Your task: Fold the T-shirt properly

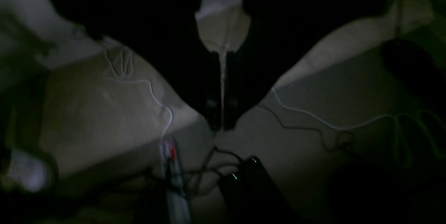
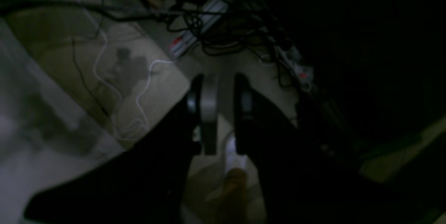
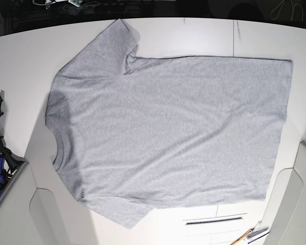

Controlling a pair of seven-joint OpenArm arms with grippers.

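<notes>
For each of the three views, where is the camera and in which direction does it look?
Base: high above, looking straight down on the T-shirt spread flat on the white table; neither arm shows.
Left wrist: on the left arm, looking past the left gripper, nearly shut, at a dim floor with cables.
Right wrist: on the right arm, looking past the right gripper, open, at a dim floor.
Shared: both wrist views show a white cable and a power strip with red; neither shows the T-shirt.

T-shirt: flat on the table; collar toward the base view's left, hem toward its right
Pens: table's near-right edge
</notes>
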